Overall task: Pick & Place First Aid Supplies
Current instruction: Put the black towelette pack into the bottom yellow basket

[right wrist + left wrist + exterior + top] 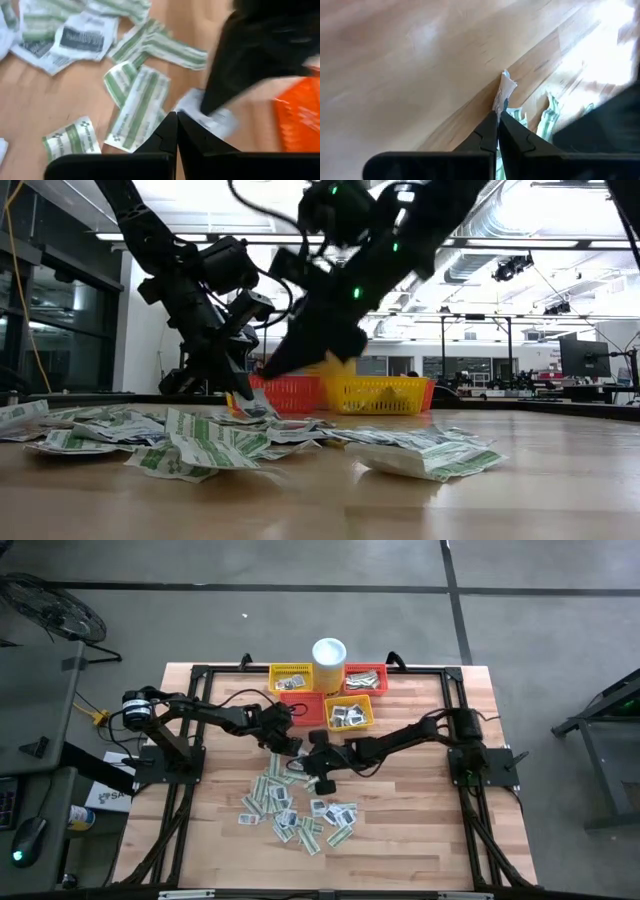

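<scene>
Many white and green-striped sachets point(290, 808) lie strewn flat on the wooden table point(420, 830), also seen in the low view point(200, 442) and the right wrist view point(137, 102). My left gripper point(498, 114) comes from the table's left to the pile's far edge point(292, 748) and is shut on one white sachet point(504, 92). My right gripper point(176, 116) hangs shut just beside it, above the pile point(315, 770), with nothing showing between its fingers. The left arm's fingers show dark in the right wrist view point(235, 70). My left gripper pinches the white sachet between its two fingertips point(490, 125). The sachet's crumpled edge point(506, 85) sticks out past the tips. The fingers slant down from the table's left side. The sachet stands on edge in the hold, close to the wood.
At the far side stand two yellow mesh baskets point(290, 678) point(348, 714) and two red-orange ones point(366, 676) point(303, 706), some with packets inside, plus a white cup point(329, 652). The two arms are close together above the pile. Bare wood lies to the right point(430, 790).
</scene>
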{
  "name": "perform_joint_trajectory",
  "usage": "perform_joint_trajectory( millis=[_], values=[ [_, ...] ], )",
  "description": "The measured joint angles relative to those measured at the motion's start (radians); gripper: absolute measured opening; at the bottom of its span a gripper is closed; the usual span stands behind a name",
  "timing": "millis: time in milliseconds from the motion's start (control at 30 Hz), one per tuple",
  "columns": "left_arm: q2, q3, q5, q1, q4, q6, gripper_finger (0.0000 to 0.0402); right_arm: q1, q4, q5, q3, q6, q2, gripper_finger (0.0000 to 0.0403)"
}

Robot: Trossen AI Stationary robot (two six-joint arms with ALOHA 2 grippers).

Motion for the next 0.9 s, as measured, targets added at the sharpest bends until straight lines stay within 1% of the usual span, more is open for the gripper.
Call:
perform_joint_trajectory(
  millis=[100, 233, 333, 400, 533, 667, 800, 900],
  values=[
    [-0.002, 0.0, 0.004, 0.0, 0.011, 0.016, 0.0003, -0.002, -0.1, 0.013, 0.0, 0.086, -0.07, 0.0],
    [-0.03, 0.004, 0.014, 0.0, 0.018, 0.056, 0.0002, -0.002, -0.232, 0.043, 0.0, 0.253, -0.186, 0.0],
    [-0.072, 0.017, 0.017, 0.0, 0.01, 0.103, 0.0001, -0.004, -0.349, 0.062, 0.001, 0.366, -0.273, 0.0],
    [-0.112, 0.03, 0.004, 0.0, 0.009, 0.125, 0.0001, -0.007, -0.404, 0.079, 0.001, 0.413, -0.329, 0.0],
    [-0.185, 0.057, -0.063, 0.0, 0.01, 0.147, 0.0001, -0.014, -0.507, 0.103, 0.001, 0.489, -0.428, 0.0],
    [-0.241, 0.093, -0.143, 0.0, 0.015, 0.175, 0.0, -0.019, -0.63, 0.182, 0.001, 0.583, -0.52, 0.0],
    [-0.254, 0.148, -0.233, 0.0, 0.02, 0.18, 0.0, -0.033, -0.77, 0.26, 0.002, 0.659, -0.601, 0.0],
    [-0.243, 0.195, -0.284, 0.0, 0.049, 0.199, 0.0, -0.056, -0.847, 0.264, 0.002, 0.667, -0.649, 0.0]
  ],
)
